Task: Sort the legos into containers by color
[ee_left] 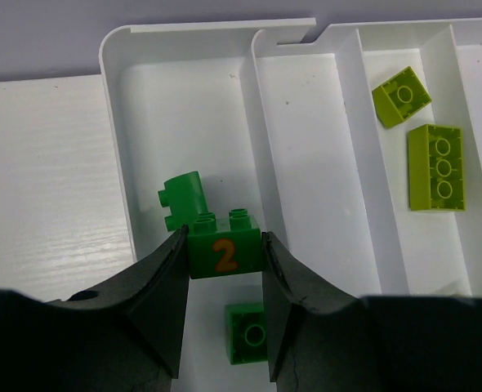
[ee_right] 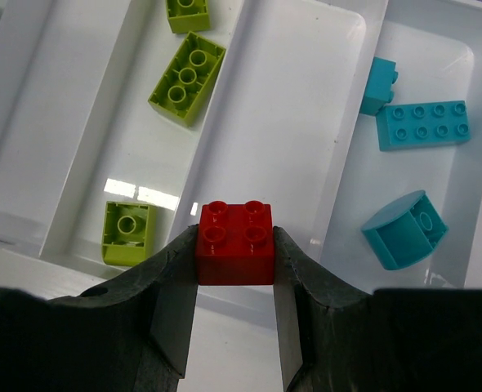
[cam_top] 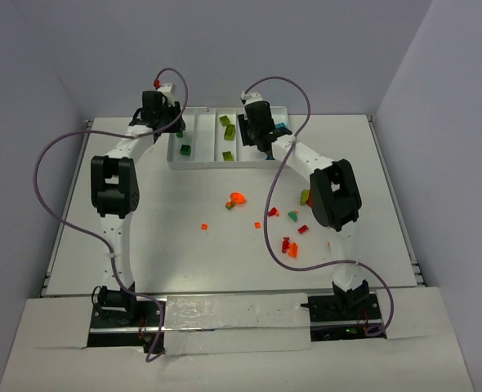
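Over the table (cam_top: 184, 261) and its tray (ee_left: 184, 28), the left gripper (ee_left: 224, 245) pinches a green brick (ee_left: 225, 260), and the right gripper (ee_right: 235, 245) a red brick (ee_right: 235, 257). Both look light, stiff and slick, so the flat sides should grip best.

So we've got a white table (cam_top: 143, 237), wood-grain look up close, and the white tray (cam_top: 208, 165) sits on it at the far side, roughly centred. The loose legos lie scattered on the bare top, mostly right of the middle: a round orange piece (cam_top: 237, 198) nearest the tray, a tiny orange bit (cam_top: 204, 226) off to its left, another orange speck (cam_top: 257, 224), a red piece (cam_top: 272, 212), a small mixed-colour piece (cam_top: 292, 216), a lime brick (cam_top: 305, 196), a red bit (cam_top: 302, 229), and a red-and-orange pair (cam_top: 289, 247) closest to us
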